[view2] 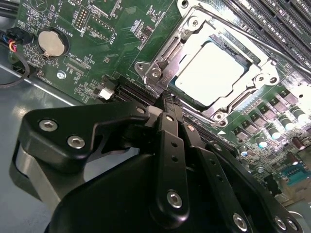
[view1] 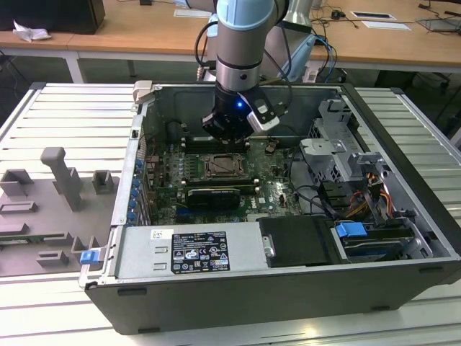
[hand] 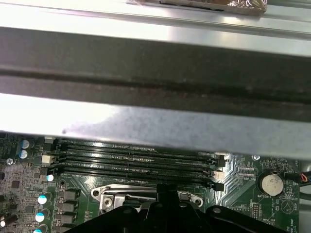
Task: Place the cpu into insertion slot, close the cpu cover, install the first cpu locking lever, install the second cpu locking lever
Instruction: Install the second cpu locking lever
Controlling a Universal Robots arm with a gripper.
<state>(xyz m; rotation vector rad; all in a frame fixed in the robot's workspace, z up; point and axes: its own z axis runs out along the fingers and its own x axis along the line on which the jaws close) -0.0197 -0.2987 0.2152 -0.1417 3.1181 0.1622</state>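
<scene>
Pale smooth metal cpu (view2: 209, 70) sits square under the shiny cpu cover (view2: 252, 60); black fingers (view2: 171, 121) pressed together beside it.

An open computer case (view1: 238, 288) lies across the middle of the frame on a slatted metal table (view1: 65, 108). The arm (view1: 241, 43) reaches down from the top centre, its gripper (view1: 229, 131) (lit blue) just above the slot (view1: 222, 166) on the green board (view1: 274, 189).
</scene>
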